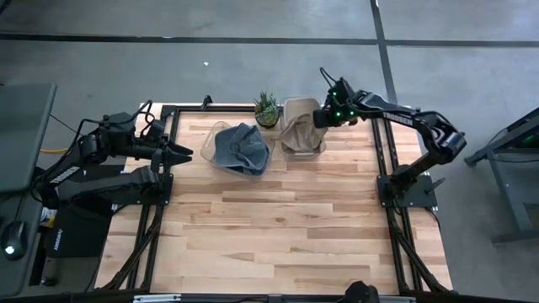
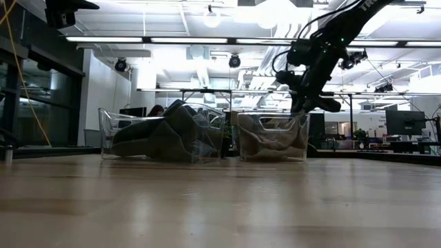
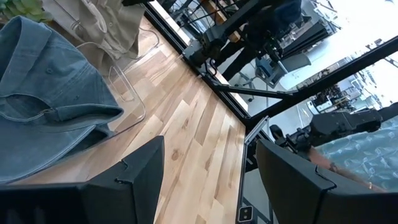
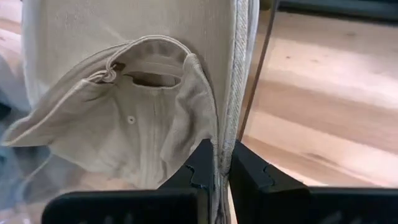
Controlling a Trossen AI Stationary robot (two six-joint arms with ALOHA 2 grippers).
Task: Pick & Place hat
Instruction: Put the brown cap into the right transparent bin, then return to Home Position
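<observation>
Left claw (image 1: 181,155) waits at the left edge of the counter (image 1: 278,227), fingers spread and holding nothing, pointed toward the bins; just beside it a blue denim hat (image 1: 240,147) lies slumped in a clear plastic bin (image 2: 110,134), spilling over the rim, probably the stock still to be handled; a small potted plant (image 1: 267,108) stands at the back between the two bins; next, a beige hat (image 1: 299,122) sits in the second clear bin (image 2: 272,138), slumped within its walls; right claw (image 4: 222,167) is above that bin's right edge, fingers pressed together on the hat's stitched brim edge; judged a pinch at the brim because the thin stiff edge gives a firm hold where the soft crown would bunch; whether this is lift-out or drop-in cannot be told. Counter is pale wood planking in a black frame; beyond it, an open workshop with ceiling strip lights, desks and monitors.
</observation>
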